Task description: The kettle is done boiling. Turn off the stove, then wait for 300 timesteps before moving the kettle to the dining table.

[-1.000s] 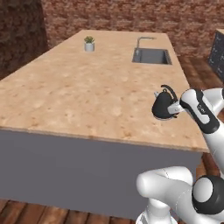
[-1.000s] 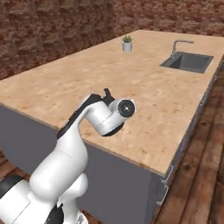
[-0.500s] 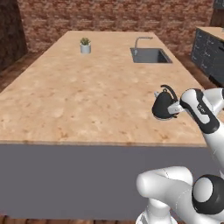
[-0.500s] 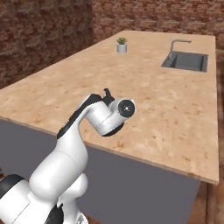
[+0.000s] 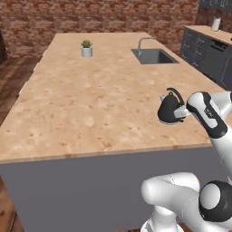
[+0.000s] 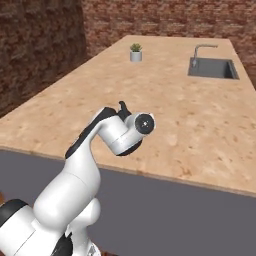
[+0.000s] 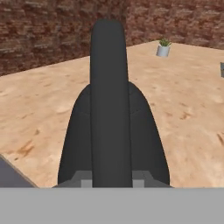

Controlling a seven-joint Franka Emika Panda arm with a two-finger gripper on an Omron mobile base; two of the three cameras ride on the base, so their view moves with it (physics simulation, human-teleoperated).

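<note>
The small dark kettle (image 5: 169, 111) hangs from its arched handle in my gripper (image 5: 182, 110), which is shut on it. It is over the near right part of the dining table (image 5: 90, 104), close to the front edge. In the right base view only a dark tip of the kettle (image 6: 122, 107) pokes out above my wrist, with the dining table (image 6: 200, 130) beyond. The hand view looks straight at the kettle (image 7: 111, 113) with its handle running up the middle, and the dining table (image 7: 188, 113) lies behind it. The stove is out of view.
A small potted plant (image 5: 86, 48) (image 6: 135, 52) (image 7: 163, 48) stands at the table's far end. A sink with a faucet (image 5: 154, 56) (image 6: 212, 67) is set into the far right. Dark cabinets (image 5: 210, 50) line the right, and a brick wall (image 5: 90, 16) stands behind.
The whole picture has shifted as the base moved, so the table now lies more squarely ahead. The kettle keeps its place in my shut gripper.
</note>
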